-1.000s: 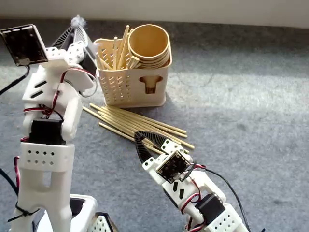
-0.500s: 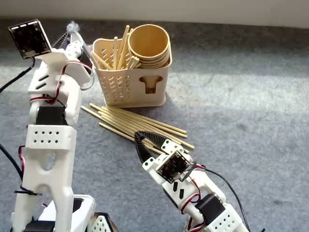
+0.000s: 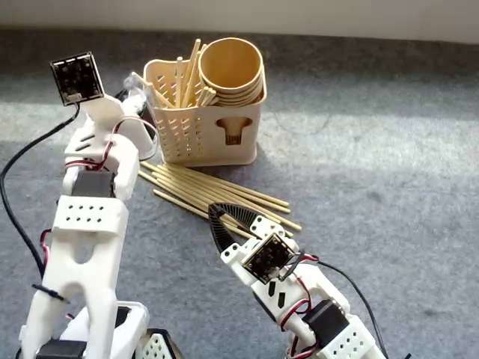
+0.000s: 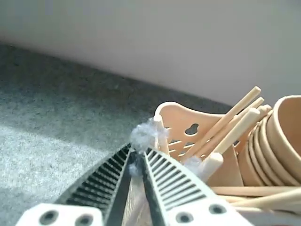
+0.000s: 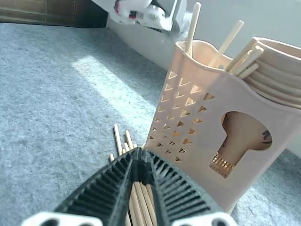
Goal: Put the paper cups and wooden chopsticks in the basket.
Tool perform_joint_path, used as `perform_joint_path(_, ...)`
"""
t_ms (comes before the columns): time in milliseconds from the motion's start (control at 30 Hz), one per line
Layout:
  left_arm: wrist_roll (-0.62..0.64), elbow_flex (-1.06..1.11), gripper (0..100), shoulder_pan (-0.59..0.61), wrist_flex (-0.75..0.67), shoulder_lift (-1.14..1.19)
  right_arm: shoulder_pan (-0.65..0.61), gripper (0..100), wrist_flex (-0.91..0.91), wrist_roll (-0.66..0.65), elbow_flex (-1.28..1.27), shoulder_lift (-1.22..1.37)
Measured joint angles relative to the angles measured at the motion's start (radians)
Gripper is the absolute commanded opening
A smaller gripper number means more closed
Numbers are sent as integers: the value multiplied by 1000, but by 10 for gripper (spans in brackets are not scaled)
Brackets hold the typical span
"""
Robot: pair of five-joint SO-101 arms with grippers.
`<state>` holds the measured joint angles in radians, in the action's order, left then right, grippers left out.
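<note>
Just beyond the left gripper (image 4: 138, 153) is the basket (image 4: 179, 111), where we clamp a chopstick (image 4: 133, 197) for dropping; right gripper (image 5: 139, 157) is shut and empty above loose chopsticks (image 3: 217, 187).

Grey carpet (image 3: 389, 149), sunlit band across it. Pale wall (image 4: 164, 42) behind. White fluff tuft (image 4: 142, 135). Dark brown panel (image 5: 42, 12).

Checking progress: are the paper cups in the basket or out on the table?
In. The stacked paper cups sit upright inside the basket, rims above its wall; loose chopsticks lie outside.
</note>
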<state>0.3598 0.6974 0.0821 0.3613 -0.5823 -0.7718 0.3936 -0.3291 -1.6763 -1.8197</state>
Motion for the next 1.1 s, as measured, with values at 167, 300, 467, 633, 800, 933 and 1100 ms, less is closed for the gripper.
perform_joint_path(167,0,-11,7,0,0,-127,0,5,0,0,0,0)
perform_joint_path(300,0,-15,7,0,55,-236,0,5,0,0,0,0)
perform_joint_path(467,0,-18,7,0,176,-331,0,5,0,0,0,0)
perform_joint_path(633,3,-18,7,0,327,-381,0,5,0,0,0,0)
perform_joint_path(800,57,-18,10,21,479,-428,0,5,0,0,0,0)
perform_joint_path(933,112,-18,10,48,583,-436,0,5,0,0,0,0)
perform_joint_path(1100,123,-18,7,54,729,-390,0,5,0,0,0,0)
